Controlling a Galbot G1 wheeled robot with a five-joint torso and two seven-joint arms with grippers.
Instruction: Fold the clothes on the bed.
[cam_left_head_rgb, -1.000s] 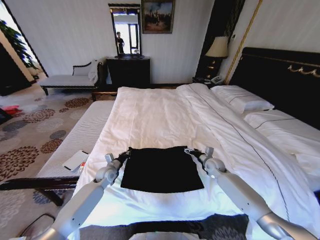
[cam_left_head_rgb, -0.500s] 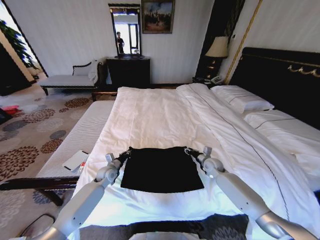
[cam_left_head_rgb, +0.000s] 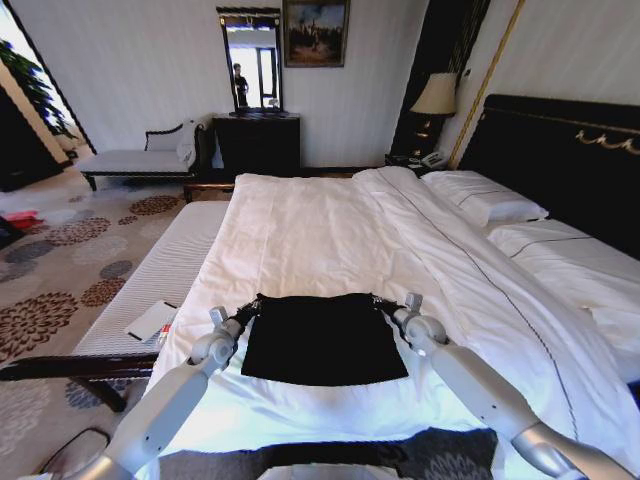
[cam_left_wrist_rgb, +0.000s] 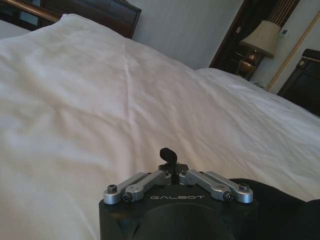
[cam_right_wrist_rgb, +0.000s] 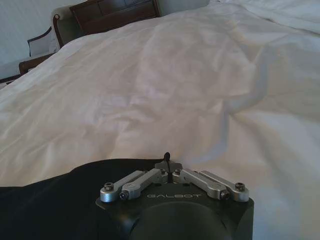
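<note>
Black T-shirt (cam_left_head_rgb: 323, 338) lay flat on bed (cam_left_head_rgb: 330, 240) w/ left gripper (cam_left_head_rgb: 246, 312) clenched on its 10 o'clock corner & right gripper (cam_left_head_rgb: 385, 304) clenched on its 2 o'clock corner.

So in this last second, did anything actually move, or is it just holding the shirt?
Barely anything changed except the right gripper. The left gripper stays shut and the right gripper has just closed at the far corners of the black T-shirt, the right one easing very slightly back toward the robot. The shirt lies as flat as before on the bed.
</note>
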